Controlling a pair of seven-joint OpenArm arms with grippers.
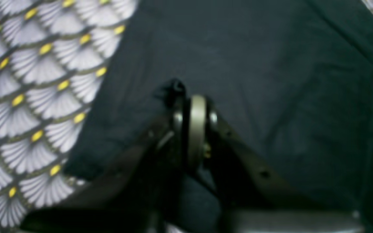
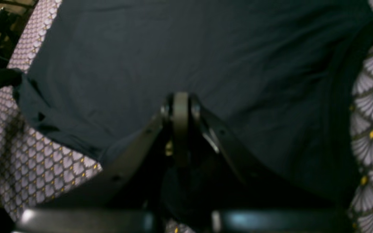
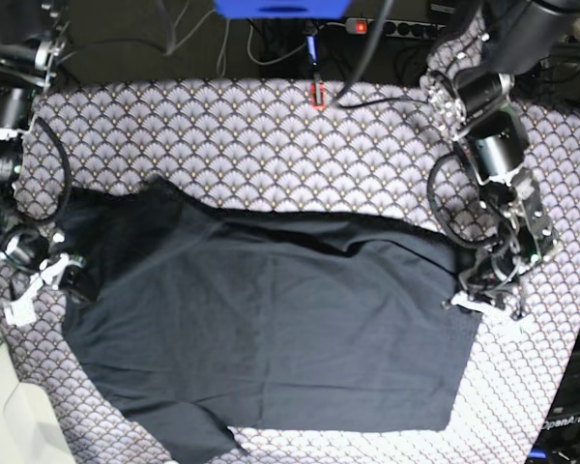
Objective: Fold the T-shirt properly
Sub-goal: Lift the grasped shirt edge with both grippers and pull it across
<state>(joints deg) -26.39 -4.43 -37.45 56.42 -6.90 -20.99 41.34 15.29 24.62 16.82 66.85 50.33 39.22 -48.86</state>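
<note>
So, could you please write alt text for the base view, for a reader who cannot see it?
A dark T-shirt lies spread on a scallop-patterned tablecloth, seen from above. A robot arm reaches to each side of it: the right gripper at the picture's left edge of the shirt, the left gripper at its right edge, both shut.

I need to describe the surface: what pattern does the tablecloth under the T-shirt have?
White-and-grey fan-shaped scallops with small yellow dots on the tablecloth, clearest in the left wrist view.

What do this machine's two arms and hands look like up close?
Both arms are dark metal cylinders with silvery joints and looping black cables. The left hand and right hand each have two black angled fingers meeting at a pale rounded tip, with white parts near the wrists.
</note>
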